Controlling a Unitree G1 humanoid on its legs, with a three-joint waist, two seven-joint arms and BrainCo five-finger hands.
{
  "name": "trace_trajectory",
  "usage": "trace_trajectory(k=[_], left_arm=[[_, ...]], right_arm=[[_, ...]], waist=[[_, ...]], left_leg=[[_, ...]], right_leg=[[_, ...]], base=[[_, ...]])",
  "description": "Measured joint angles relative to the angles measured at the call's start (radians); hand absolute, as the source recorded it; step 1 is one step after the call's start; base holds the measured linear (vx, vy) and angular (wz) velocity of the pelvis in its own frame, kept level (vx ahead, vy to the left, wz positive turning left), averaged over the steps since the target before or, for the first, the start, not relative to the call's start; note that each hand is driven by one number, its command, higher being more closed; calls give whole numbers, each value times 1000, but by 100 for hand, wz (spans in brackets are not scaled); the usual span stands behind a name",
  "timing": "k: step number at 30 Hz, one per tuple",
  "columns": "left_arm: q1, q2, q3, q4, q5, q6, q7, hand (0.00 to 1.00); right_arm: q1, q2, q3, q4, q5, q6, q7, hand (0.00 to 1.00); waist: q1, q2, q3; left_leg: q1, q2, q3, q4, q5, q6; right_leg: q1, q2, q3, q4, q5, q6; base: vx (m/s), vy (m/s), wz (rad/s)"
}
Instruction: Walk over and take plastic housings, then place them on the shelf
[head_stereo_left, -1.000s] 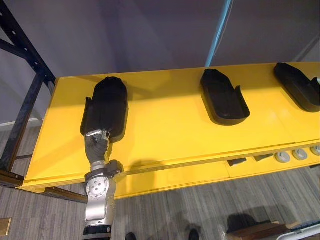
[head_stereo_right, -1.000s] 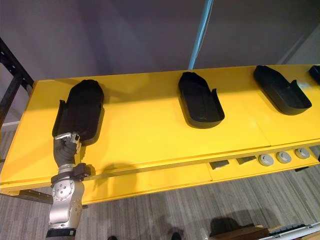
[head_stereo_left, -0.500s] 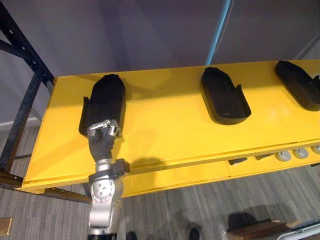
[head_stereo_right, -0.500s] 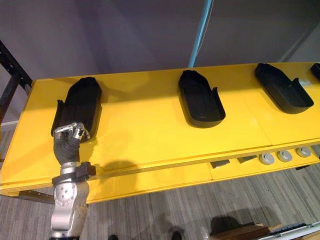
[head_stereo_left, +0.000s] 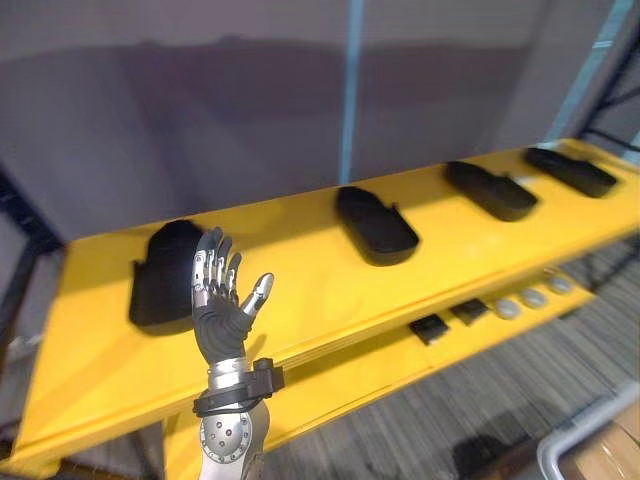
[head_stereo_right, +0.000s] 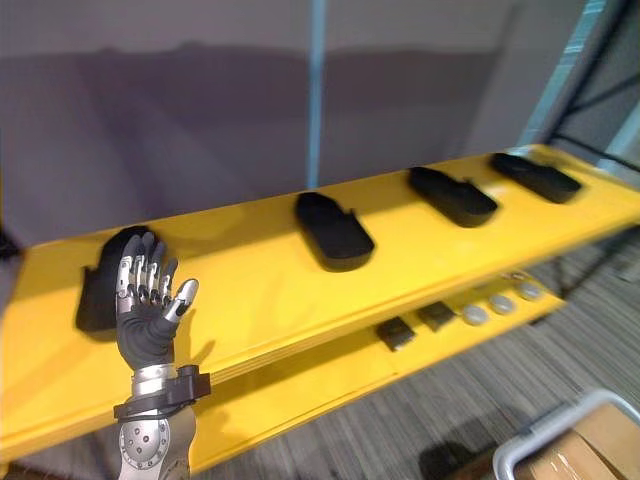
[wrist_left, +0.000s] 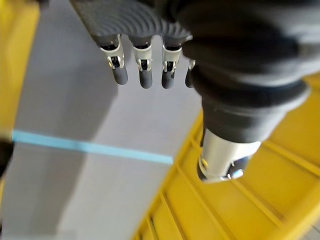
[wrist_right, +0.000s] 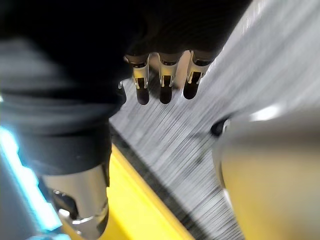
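Observation:
Several black plastic housings lie in a row on the yellow shelf (head_stereo_left: 300, 290). The leftmost housing (head_stereo_left: 158, 285) lies flat at the shelf's left end. My left hand (head_stereo_left: 218, 318) is raised just in front of it, open, fingers spread and straight, touching nothing. In the left wrist view its fingers (wrist_left: 141, 67) point straight out with nothing between them and the thumb. Further right lie a second housing (head_stereo_left: 375, 225), a third (head_stereo_left: 490, 190) and one at the far end (head_stereo_left: 570, 170). My right hand (wrist_right: 160, 80) hangs open over the grey floor beside the shelf's edge, empty.
A lower yellow ledge (head_stereo_left: 400, 360) carries small dark blocks (head_stereo_left: 430, 328) and grey discs (head_stereo_left: 533, 297). A grey wall with a light-blue stripe (head_stereo_left: 350, 90) stands behind the shelf. A light-rimmed bin (head_stereo_right: 560, 440) sits on the floor at the lower right.
My left hand has let go of the leftmost housing, opened and lifted clear of it. The housing stays on the shelf. The camera has swung, showing more of the shelf's right.

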Motion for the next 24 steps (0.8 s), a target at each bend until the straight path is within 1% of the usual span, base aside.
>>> trace_trajectory(k=[1, 2, 3, 4, 5, 6, 7, 8, 9, 10, 11, 12, 13, 14, 15, 16, 17, 18, 19, 20, 21, 22, 23, 24], left_arm=[[-13, 0, -19, 9, 9, 1, -3, 0], [-23, 1, -29, 14, 23, 3, -4, 0], [-29, 0, -34, 22, 23, 3, -4, 0], [-35, 1, -37, 37, 29, 9, -7, 0], [-38, 0, -34, 36, 30, 11, -8, 0], [-41, -1, -27, 35, 31, 10, -8, 0], [-42, -1, -13, 39, 30, 15, -7, 0], [-42, -1, -5, 39, 30, 18, -7, 0], [-44, -2, -1, 40, 30, 22, -8, 0], [-44, -2, -1, 40, 30, 22, -8, 0], [-42, -2, 4, 42, 30, 27, -9, 0], [-32, -2, 13, 43, 33, 37, -9, 0], [-20, -2, 20, 48, 44, 44, -10, 0], [-4, -2, 34, 66, 58, 56, -14, 0], [5, -1, 50, 100, 69, 70, -25, 0], [9, 4, 64, 125, 73, 73, -30, 0], [31, -1, 81, 171, 82, 86, -49, 0], [38, -4, 94, 191, 83, 88, -55, 0], [43, 4, 114, 230, 81, 95, -62, 0], [49, 2, 135, 294, 79, 104, -73, 0], [57, 5, 144, 320, 79, 110, -77, 0], [66, 7, 180, 388, 77, 120, -80, 0], [65, 7, 182, 398, 77, 120, -81, 0], [59, 13, 197, 455, 77, 124, -87, 0]], right_arm=[[16, 4, -15, -17, 21, -1, 1, 0], [36, 15, -14, -35, 39, -2, 0, 0], [50, 19, -13, -45, 41, -3, 3, 0], [69, 24, -26, -60, 55, -4, 3, 0], [67, 33, -33, -62, 55, -4, 2, 0], [65, 40, -32, -62, 53, -3, 2, 0], [66, 43, -33, -62, 39, -3, 0, 0], [64, 39, -35, -63, 11, -3, -3, 0], [70, 36, -35, -81, -15, -2, -6, 0], [74, 36, -34, -92, -21, -1, -7, 0], [85, 36, -31, -137, -32, 2, -11, 0], [96, 36, -25, -211, -46, 4, -15, 0], [107, 33, -8, -282, -55, 4, -20, 0], [124, 32, 16, -380, -64, 3, -19, 0], [138, 26, 40, -461, -83, 2, -16, 0], [128, 18, 45, -482, -92, -2, -11, 0], [94, 9, 43, -491, -104, -8, -3, 0], [78, 12, 34, -496, -107, -13, -1, 0], [73, 17, 25, -500, -114, -33, -2, 0], [74, 7, 11, -476, -119, -35, -3, 0], [73, 0, 2, -463, -119, -35, -4, 0], [69, -10, -25, -398, -119, -36, -7, 0], [67, -10, -30, -386, -119, -36, -8, 0], [52, -11, -57, -315, -119, -36, -10, 0]], waist=[[-12, -5, 0], [-14, -25, 2], [-15, -37, 2], [-10, -44, -4], [-8, -37, -13], [3, -46, -11], [13, -59, -16], [14, -57, -15], [3, -56, -17], [0, -56, -17], [-6, -57, -18], [-14, -63, -23], [-15, -63, -30], [-15, -75, -49], [-15, -82, -69], [-10, -73, -80], [2, -45, -106], [2, -29, -118], [-23, -70, -119], [-36, -71, -115], [-37, -70, -118], [-36, -62, -120], [-37, -62, -120], [-36, -61, -118]], left_leg=[[12, -15, 13, -5, -39, 14], [23, -48, 56, 19, -60, 33], [26, -58, 84, 25, -66, 46], [36, -67, 157, 20, -66, 75], [41, -57, 245, -19, -33, 112], [50, -51, 302, -41, -12, 113], [74, -39, 398, -87, 17, 117], [99, -25, 462, -122, 37, 116], [128, -2, 540, -154, 61, 112], [134, 2, 553, -159, 64, 111], [149, 12, 594, -167, 68, 109], [172, 16, 645, -178, 73, 102], [184, 17, 682, -182, 75, 98], [190, 16, 721, -182, 76, 87], [180, -2, 719, -200, 69, 77], [171, -17, 701, -227, 65, 73], [169, -36, 631, -322, 99, 115], [168, -25, 632, -351, 133, 119], [166, -43, 636, -355, 152, 89], [165, -39, 629, -353, 160, 87], [158, -38, 617, -355, 180, 104], [133, -26, 605, -361, 223, 110], [133, -25, 605, -361, 227, 112], [125, -27, 601, -364, 250, 119]], right_leg=[[-10, -5, 25, 7, 4, 12], [-13, -17, 83, -12, 29, 36], [-11, -23, 106, -38, 50, 29], [-5, -30, 135, -138, 135, -58], [6, -64, 49, -255, 253, -210], [-32, -81, -63, -203, 256, -197], [-69, -95, -253, -58, 205, -163], [-63, -97, -348, -1, 145, -173], [-40, -94, -419, 109, 49, -170], [-34, -95, -428, 133, 27, -170], [-16, -106, -447, 197, -18, -172], [15, -136, -469, 257, -72, -170], [28, -159, -474, 282, -111, -170], [44, -177, -483, 258, -144, -149], [62, -140, -491, 155, -167, -146], [62, -111, -471, 100, -152, -160], [71, -41, -437, -33, -88, -147], [60, -31, -438, -1, -90, -171], [61, -66, -416, 58, -141, -143], [87, -43, -404, 0, -140, -168], [97, -32, -400, -36, -123, -178], [121, -8, -394, -143, -58, -189], [125, -6, -393, -155, -52, -190], [150, 0, -390, -219, -16, -193]], base=[[-319, 399, -78], [-262, 342, -89], [-268, 355, -145], [-270, 354, -181], [-275, 344, -205], [-264, 325, -226], [-233, 263, -211], [-259, 265, -238], [-155, 144, -159], [-128, 50, -134], [-74, -34, -107], [-85, -53, -131], [-41, -106, -133], [16, -188, -123], [27, -169, -112], [-11, -131, -135], [-31, -26, -122], [0, -44, -101], [100, -88, -35], [116, -116, -7], [136, -171, -20], [100, -122, -21], [106, -108, -23], [55, -35, -4]])
